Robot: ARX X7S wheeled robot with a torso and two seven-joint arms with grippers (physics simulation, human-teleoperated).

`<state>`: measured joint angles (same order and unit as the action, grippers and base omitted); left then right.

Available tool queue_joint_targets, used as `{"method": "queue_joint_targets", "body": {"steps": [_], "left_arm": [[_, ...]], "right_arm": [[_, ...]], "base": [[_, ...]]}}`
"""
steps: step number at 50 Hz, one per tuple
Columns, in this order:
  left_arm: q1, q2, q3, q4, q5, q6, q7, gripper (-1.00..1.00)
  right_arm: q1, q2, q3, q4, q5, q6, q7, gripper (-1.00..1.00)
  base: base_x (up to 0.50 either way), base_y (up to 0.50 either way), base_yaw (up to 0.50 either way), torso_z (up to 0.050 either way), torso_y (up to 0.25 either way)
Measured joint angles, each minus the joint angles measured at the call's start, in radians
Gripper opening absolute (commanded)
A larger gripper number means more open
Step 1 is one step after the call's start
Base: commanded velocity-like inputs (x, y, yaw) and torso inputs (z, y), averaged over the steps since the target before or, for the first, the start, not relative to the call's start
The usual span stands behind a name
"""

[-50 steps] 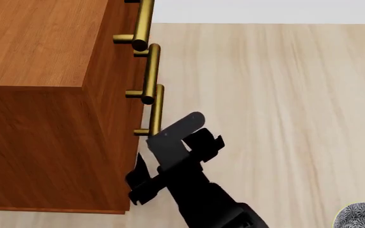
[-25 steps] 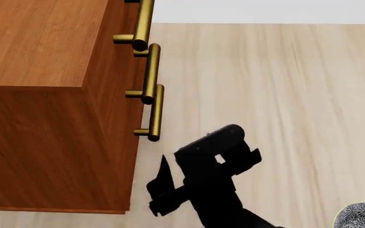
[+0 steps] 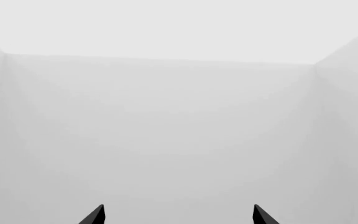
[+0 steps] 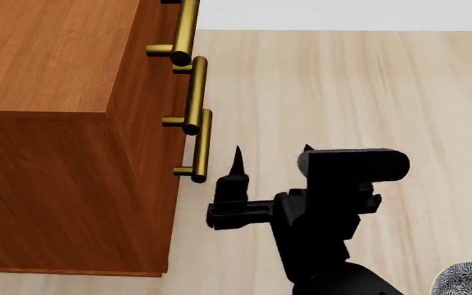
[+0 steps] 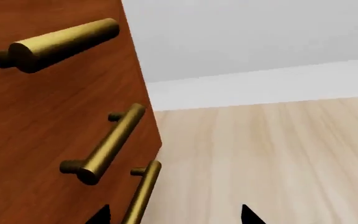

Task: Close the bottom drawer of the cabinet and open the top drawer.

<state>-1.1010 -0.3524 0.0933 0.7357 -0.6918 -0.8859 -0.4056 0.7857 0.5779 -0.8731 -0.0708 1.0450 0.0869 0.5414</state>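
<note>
A large reddish-brown wood cabinet [image 4: 47, 123] fills the near-left part of the head view, seen from above, standing on a pale plank floor [image 4: 367, 92]. Its front face turns toward the open floor, and three brass bar handles jut from that face, one beneath another.

All three drawer fronts appear flush with the cabinet face. The bottom drawer [image 5: 120, 205] looks shut, so the first half of the task seems done. The top drawer [image 5: 54, 60] also looks shut, so opening it appears to be what remains.

The top drawer handle [image 4: 182, 31] sits highest on the cabinet front, the middle handle [image 4: 193, 95] below it, and the bottom handle [image 4: 200, 147] lowest. Each bar's long axis runs level along the cabinet front, parallel to the drawer face, held off the wood on two short posts.

The right gripper [image 4: 273, 160] is beside the cabinet front, just off the bottom handle and not touching it. Its two pointed black fingers stand well apart, aimed along the cabinet front, and nothing is held between them.

The left gripper [image 3: 177, 215] shows only two dark tips set wide apart against a plain grey wall [image 3: 179, 116], holding nothing; the cabinet is not in its view.

A patterned bowl [image 4: 466, 279] shows at the corner, well away from the cabinet.
</note>
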Motion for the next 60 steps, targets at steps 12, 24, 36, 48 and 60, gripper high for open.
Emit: {"method": "queue_joint_targets", "body": {"steps": [12,24,36,48,60], "left_arm": [[-0.007,0.000,0.005,-0.003,-0.005,0.002,-0.004,1.00],[-0.017,-0.002,0.013,-0.007,-0.008,-0.001,-0.010,1.00],[-0.021,-0.002,0.020,-0.006,-0.012,-0.002,-0.017,1.00],[-0.021,-0.006,0.018,0.000,-0.021,-0.004,-0.025,1.00],[-0.020,-0.013,0.016,0.003,-0.028,-0.003,-0.029,1.00]], "right_arm": [[-0.036,0.000,0.097,-0.047,0.126,-0.070,0.028,1.00],[-0.067,-0.022,0.181,-0.096,0.257,-0.135,0.023,1.00],[-0.088,-0.052,0.241,-0.175,0.384,-0.179,0.024,1.00],[-0.077,-0.100,0.276,-0.224,0.481,-0.203,0.033,1.00],[-0.042,-0.149,0.287,-0.202,0.538,-0.209,0.024,1.00]], "base": [[0.00,0.00,0.00,0.000,0.000],[0.00,0.00,0.00,0.000,0.000],[0.00,0.00,0.00,0.000,0.000],[0.00,0.00,0.00,0.000,0.000],[0.00,0.00,0.00,0.000,0.000]]}}
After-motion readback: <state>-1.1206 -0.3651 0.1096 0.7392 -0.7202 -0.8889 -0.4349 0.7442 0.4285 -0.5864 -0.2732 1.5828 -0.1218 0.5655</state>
